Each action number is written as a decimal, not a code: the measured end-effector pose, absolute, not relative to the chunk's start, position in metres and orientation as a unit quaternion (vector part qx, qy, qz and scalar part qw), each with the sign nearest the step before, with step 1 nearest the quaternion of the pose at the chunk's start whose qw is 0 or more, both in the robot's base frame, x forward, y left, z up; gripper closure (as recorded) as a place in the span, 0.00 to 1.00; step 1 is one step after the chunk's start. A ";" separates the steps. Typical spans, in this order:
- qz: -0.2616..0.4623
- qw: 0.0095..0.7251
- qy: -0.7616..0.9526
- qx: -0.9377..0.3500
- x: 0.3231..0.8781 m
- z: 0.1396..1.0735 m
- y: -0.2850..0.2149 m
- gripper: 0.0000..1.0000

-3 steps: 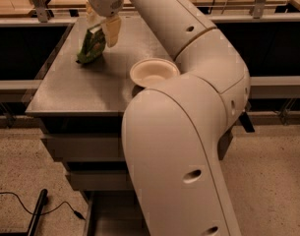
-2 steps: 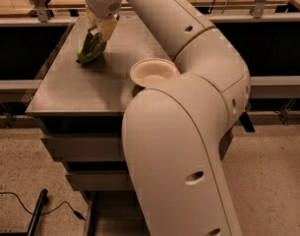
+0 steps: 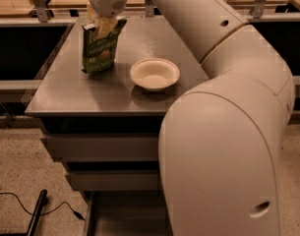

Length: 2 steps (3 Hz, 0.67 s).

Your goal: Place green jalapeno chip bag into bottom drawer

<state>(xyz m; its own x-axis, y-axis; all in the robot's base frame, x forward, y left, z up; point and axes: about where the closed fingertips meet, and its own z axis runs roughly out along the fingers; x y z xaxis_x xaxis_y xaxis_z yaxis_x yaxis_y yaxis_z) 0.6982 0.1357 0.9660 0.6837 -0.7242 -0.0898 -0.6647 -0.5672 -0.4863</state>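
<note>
The green jalapeno chip bag (image 3: pixel 98 50) hangs upright at the back left of the grey cabinet top (image 3: pixel 110 95), its lower edge just at the surface. My gripper (image 3: pixel 103 27) comes down from above and its pale fingers (image 3: pixel 106 28) are shut on the bag's top edge. The bottom drawer (image 3: pixel 121 215) is pulled open at the foot of the cabinet, its flat grey floor showing. My arm hides the drawer's right part.
A white round bowl (image 3: pixel 155 73) stands on the cabinet top just right of the bag. Two wider grey drawers (image 3: pixel 103 147) are shut below the top. A black cable and black bar (image 3: pixel 35 213) lie on the speckled floor at lower left.
The bag went from leaning to upright and shifted slightly right, toward the bowl, with the gripper on its top edge. The bowl and drawers have not moved.
</note>
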 end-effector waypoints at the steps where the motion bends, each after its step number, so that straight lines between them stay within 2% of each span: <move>1: -0.026 0.281 0.397 -0.874 0.646 0.999 0.119 1.00; 2: 0.000 0.320 0.368 -0.873 0.565 1.037 0.099 1.00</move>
<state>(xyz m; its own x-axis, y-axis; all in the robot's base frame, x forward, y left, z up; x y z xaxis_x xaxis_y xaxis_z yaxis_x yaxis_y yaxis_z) 0.5653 0.0989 1.0372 0.7297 -0.6420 -0.2354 -0.6420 -0.5247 -0.5591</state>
